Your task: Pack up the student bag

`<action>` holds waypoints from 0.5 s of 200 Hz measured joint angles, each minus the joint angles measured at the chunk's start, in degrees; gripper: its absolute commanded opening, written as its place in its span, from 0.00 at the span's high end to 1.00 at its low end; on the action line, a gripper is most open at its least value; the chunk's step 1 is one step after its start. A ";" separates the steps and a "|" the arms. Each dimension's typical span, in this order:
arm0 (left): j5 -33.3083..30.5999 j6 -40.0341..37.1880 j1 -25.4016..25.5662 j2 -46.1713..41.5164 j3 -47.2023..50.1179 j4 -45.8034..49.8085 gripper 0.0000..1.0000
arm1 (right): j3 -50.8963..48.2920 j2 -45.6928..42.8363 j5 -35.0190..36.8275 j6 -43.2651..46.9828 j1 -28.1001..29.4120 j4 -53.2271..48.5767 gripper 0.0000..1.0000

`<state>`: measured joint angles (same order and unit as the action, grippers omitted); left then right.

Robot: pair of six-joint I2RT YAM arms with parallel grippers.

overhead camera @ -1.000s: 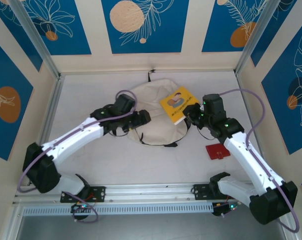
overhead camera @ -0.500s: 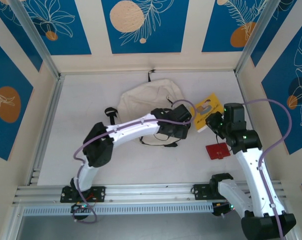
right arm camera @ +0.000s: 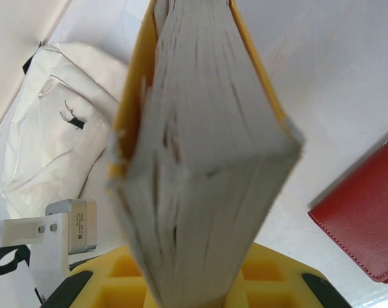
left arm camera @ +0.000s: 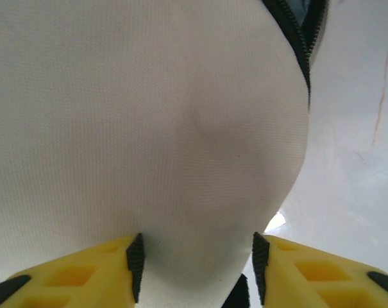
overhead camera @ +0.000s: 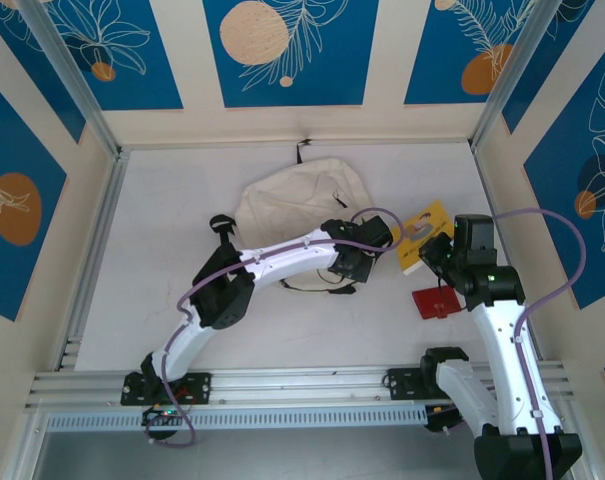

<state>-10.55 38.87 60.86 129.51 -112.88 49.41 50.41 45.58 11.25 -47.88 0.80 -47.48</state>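
A fold of the student bag [left arm camera: 149, 128] lies between the closing left jaws, with its zip line [left arm camera: 303, 45] beyond them; the fold should be raised so the mouth is opened. The yellow book [right arm camera: 200, 160], grasped in the right jaws, should then be lowered edge-first into it.

The left arm [overhead camera: 282, 258] partly hides the student bag [overhead camera: 287, 195] from above.

My jaws are yellow with black pads [left arm camera: 135, 266]. The bag [overhead camera: 292, 195] is cream with a black zip. The book [overhead camera: 425, 222] is yellow with greyish pages. The wallet [overhead camera: 437, 301] is red and the counter [overhead camera: 162, 200] white.
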 measured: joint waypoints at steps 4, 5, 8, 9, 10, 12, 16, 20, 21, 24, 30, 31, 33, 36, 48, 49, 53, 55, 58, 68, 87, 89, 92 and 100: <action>-0.07 0.04 0.00 0.00 0.00 -0.02 0.65 | -0.09 0.00 -0.07 0.00 -0.09 0.02 0.92; -0.09 -0.11 0.00 0.00 0.00 0.00 0.66 | -0.09 0.00 -0.07 0.02 -0.09 0.04 0.92; -0.11 0.11 0.00 0.00 0.00 0.00 0.68 | -0.15 0.00 -0.07 0.02 -0.13 0.07 0.92; -0.09 0.24 0.00 0.00 0.00 -0.02 0.69 | -0.17 0.00 -0.09 0.02 -0.13 0.07 0.92; -0.11 0.11 0.00 0.00 0.00 0.00 0.70 | -0.20 0.00 -0.09 0.02 -0.15 0.07 0.91; -0.11 -0.15 0.00 0.00 0.00 0.00 0.71 | -0.20 0.00 -0.09 0.02 -0.20 0.09 0.91; -0.15 0.15 0.00 -0.02 0.00 -0.11 0.73 | -0.28 0.00 -0.09 0.04 -0.20 0.11 0.91; -0.24 -0.33 0.00 -0.02 0.00 -0.15 0.76 | -0.33 0.00 -0.09 0.13 -0.26 0.13 0.92; -0.24 -0.20 0.00 -0.02 0.00 -0.20 0.76 | -0.33 0.00 -0.11 0.13 -0.26 0.13 0.91; -0.26 -0.15 -0.04 -0.04 0.00 -0.26 0.78 | -0.33 0.00 -0.11 0.15 -0.28 0.15 0.92; -0.28 -0.20 -0.11 -0.04 0.00 -0.42 0.82 | -0.35 0.00 -0.15 0.20 -0.35 0.15 0.92; -0.31 -0.44 -0.11 -0.04 0.00 -0.44 0.83 | -0.35 0.00 -0.15 0.20 -0.35 0.15 0.91; -0.31 -0.50 -0.09 -0.04 0.00 -0.44 0.84 | -0.35 0.00 -0.17 0.20 -0.35 0.15 0.91; -0.37 -0.20 -0.11 -0.04 0.00 -0.48 0.86 | -0.35 0.00 -0.17 0.20 -0.37 0.20 0.92; -0.70 -0.55 -0.11 -0.15 0.02 -0.48 0.93 | -0.35 0.00 -0.28 0.24 -0.46 0.33 0.92; -0.72 -0.33 -0.11 -0.20 0.02 -0.48 0.94 | -0.35 0.00 -0.31 0.24 -0.44 0.33 0.91; -0.87 -0.76 -0.15 -0.26 0.09 -0.50 0.96 | -0.35 0.00 -0.31 0.33 -0.44 0.33 0.91; -0.94 -0.55 -0.17 -0.37 0.13 -0.50 0.96 | -0.35 0.00 -0.31 0.39 -0.44 0.33 0.91; -1.03 -0.66 -0.22 -0.46 0.24 -0.50 0.98 | -0.35 0.00 -0.33 0.42 -0.44 0.31 0.91; -1.18 -0.63 -0.26 -0.94 0.57 -0.50 0.99 | -0.35 0.00 -0.42 0.59 -0.44 0.31 0.91; -1.62 -0.94 -0.31 -2.38 1.49 -0.55 1.00 | -0.35 0.00 -0.76 0.66 -0.46 0.31 0.91; -1.68 -0.94 -0.33 -2.54 1.57 -0.55 1.00 | -0.35 0.00 -0.83 0.68 -0.46 0.31 0.91; -1.79 -0.96 -0.35 -2.80 1.70 -0.52 1.00 | -0.35 0.00 -0.92 0.72 -0.46 0.31 0.91; -2.14 -0.96 -0.42 -3.50 2.03 -0.52 1.00 | -0.35 0.00 -1.07 0.90 -0.46 0.31 0.91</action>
<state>-12.69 37.91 60.45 126.02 -110.85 48.88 50.06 45.58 10.17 -46.98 0.34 -47.18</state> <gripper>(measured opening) 0.049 0.169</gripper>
